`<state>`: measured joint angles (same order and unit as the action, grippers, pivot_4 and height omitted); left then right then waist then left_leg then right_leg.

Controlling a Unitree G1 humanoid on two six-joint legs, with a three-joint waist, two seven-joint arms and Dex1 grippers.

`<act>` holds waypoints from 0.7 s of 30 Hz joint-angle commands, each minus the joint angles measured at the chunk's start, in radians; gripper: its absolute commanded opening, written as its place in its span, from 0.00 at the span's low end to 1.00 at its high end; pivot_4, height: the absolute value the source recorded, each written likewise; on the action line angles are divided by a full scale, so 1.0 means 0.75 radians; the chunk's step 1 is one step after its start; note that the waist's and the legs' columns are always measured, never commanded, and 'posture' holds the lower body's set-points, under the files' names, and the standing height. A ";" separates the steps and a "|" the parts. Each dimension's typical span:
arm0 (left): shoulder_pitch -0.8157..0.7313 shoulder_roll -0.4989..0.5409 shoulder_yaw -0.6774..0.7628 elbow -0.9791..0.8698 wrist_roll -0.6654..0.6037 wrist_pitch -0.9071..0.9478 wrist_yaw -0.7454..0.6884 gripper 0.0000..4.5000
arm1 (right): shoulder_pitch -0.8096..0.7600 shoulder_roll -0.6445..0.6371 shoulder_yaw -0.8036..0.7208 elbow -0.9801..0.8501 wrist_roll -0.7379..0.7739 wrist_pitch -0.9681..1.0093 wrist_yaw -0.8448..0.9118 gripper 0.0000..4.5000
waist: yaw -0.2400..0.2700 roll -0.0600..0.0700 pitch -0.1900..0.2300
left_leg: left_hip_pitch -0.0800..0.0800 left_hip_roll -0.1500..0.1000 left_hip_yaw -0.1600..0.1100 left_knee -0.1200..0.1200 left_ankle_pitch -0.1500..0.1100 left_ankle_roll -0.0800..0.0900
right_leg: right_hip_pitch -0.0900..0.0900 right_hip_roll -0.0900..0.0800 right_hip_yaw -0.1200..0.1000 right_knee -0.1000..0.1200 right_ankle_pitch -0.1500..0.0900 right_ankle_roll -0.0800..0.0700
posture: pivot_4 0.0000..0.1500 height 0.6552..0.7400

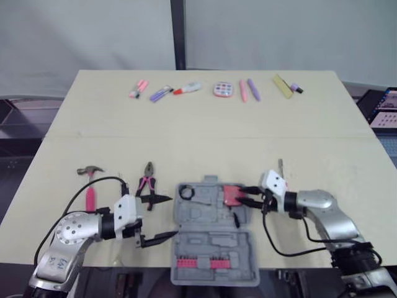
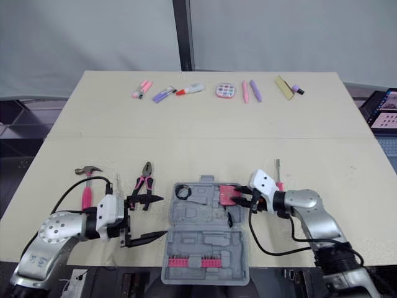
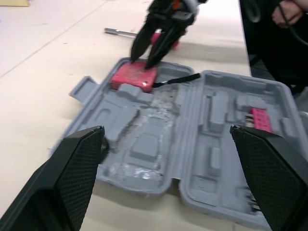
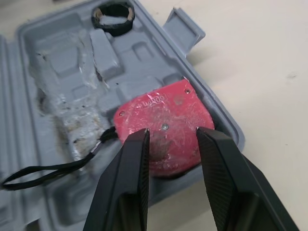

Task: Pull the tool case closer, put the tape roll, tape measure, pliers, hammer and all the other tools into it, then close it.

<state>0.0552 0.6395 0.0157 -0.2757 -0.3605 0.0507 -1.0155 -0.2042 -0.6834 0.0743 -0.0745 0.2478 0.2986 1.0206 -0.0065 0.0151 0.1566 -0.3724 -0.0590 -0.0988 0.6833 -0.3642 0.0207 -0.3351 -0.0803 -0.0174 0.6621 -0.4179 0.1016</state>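
The grey tool case (image 1: 211,239) lies open near the table's front edge, with pink bits in its lid. A black tape roll (image 1: 187,192) sits in its far left pocket. The red tape measure (image 4: 161,127) lies flat in the far right pocket, its black strap trailing across the tray. My right gripper (image 1: 243,195) hovers just over the tape measure, fingers slightly apart and not clamping it. My left gripper (image 1: 162,217) stands wide open at the case's left edge, holding nothing. Pink-handled pliers (image 1: 147,185) and a pink hammer (image 1: 90,186) lie left of the case, and a screwdriver (image 2: 278,171) to its right.
A row of small pens, markers and a round palette (image 1: 223,89) lies along the table's far edge. A laptop (image 1: 383,108) stands off the table to the right. Bare tabletop (image 1: 205,152) stretches between the case and the far row.
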 commanded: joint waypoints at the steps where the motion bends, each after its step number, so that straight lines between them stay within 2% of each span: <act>1: -0.010 -0.038 -0.020 0.061 0.018 -0.071 0.004 1.00 | 0.117 -0.121 -0.144 -0.255 0.133 0.127 0.049 0.36 | 0.008 0.000 0.000 | 0.000 0.000 0.000 0.000 0.000 0.000 | 0.000 0.000 0.000 -0.001 0.000 0.000 | 1.00 0.69; 4: 0.030 -0.067 -0.026 0.080 0.014 -0.108 -0.001 1.00 | 0.300 -0.227 -0.249 -0.407 0.180 0.197 0.062 0.36 | 0.013 -0.001 0.000 | -0.001 0.000 0.000 -0.001 0.000 0.000 | 0.000 0.000 -0.001 -0.001 0.000 0.000 | 1.00 0.69; 9: 0.120 -0.041 0.017 0.093 0.002 -0.150 -0.023 1.00 | 0.511 -0.241 -0.396 -0.524 0.221 0.185 0.034 0.36 | 0.008 -0.001 0.000 | 0.000 0.002 0.003 0.000 0.000 0.001 | 0.004 0.001 -0.001 -0.006 0.000 0.000 | 1.00 0.69; 17: 0.427 -0.005 0.229 -0.079 -0.096 -0.070 0.049 1.00 | 0.911 -0.154 -0.556 -0.673 0.194 0.073 0.007 0.36 | 0.015 -0.001 0.000 | 0.004 0.002 -0.001 -0.001 -0.001 0.002 | 0.014 0.001 0.000 -0.015 0.000 0.000 | 1.00 0.69; 21: 0.539 0.027 0.282 -0.113 -0.103 -0.055 0.028 1.00 | 0.983 -0.117 -0.532 -0.649 0.147 0.014 -0.023 0.36 | 0.020 -0.001 0.001 | 0.004 0.002 -0.001 -0.001 0.000 0.002 | 0.019 0.001 0.000 -0.026 0.000 0.000 | 1.00 0.69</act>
<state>0.4552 0.6483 0.2063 -0.3218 -0.4225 0.0123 -0.9876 0.5349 -0.7739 -0.3188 -0.5483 0.3631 0.3326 1.0153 0.0083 0.0146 0.1570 -0.3692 -0.0574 -0.0992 0.6825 -0.3645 0.0219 -0.3205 -0.0793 -0.0172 0.6414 -0.4180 0.1015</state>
